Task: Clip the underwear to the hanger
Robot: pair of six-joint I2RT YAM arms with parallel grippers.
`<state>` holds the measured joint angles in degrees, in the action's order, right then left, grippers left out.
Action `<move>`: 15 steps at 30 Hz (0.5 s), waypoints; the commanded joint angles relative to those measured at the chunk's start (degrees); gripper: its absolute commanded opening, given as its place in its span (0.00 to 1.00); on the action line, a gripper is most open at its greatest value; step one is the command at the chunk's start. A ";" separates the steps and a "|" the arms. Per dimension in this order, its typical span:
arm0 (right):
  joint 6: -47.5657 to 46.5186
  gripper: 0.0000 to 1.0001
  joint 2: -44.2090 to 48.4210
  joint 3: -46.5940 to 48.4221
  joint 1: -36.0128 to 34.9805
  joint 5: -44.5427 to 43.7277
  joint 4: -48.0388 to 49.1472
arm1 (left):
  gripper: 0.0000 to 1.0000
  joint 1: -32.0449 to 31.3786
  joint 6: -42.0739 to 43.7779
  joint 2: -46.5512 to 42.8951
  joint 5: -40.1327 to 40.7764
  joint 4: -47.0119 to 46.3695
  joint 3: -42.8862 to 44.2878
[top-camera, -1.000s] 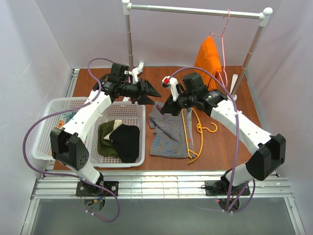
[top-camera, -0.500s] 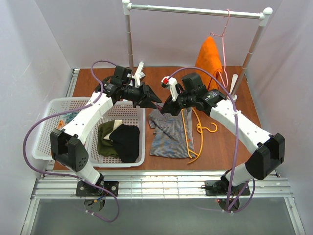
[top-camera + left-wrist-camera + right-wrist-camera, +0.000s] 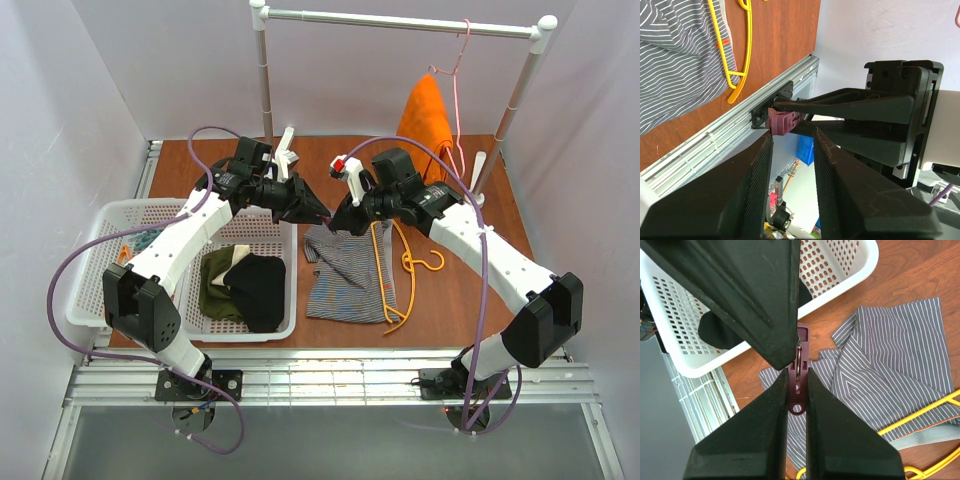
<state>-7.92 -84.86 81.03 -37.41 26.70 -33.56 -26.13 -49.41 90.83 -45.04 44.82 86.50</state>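
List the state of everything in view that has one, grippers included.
right gripper, shut on the clip
left gripper, open, fingertips at the clip
underwear, rumpled on the table, unclipped
hanger, lying on the table, partly over the underwear
orange cloth, hanging from the pink hanger
basket, holding clothes

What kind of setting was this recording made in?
Probably a mock laundry station inside a white-walled test booth. There is a wooden table with a white basket of clothes, and a clothes rail at the back with an orange cloth hanging from it.
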 commanded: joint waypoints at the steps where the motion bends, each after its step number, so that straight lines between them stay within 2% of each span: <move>1: -0.69 0.01 1.63 2.11 -0.21 0.11 0.07 | 0.28 -0.85 -0.51 -3.11 -2.07 0.54 -1.07; 15: -0.69 0.01 2.42 1.76 -0.47 1.87 0.08 | 0.27 -0.77 -0.95 -2.85 -1.99 -1.14 -2.12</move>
<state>-7.97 -84.73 81.12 -37.43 27.20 -34.02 -26.65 -49.78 90.83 -45.65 43.42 84.79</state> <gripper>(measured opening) 0.058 0.284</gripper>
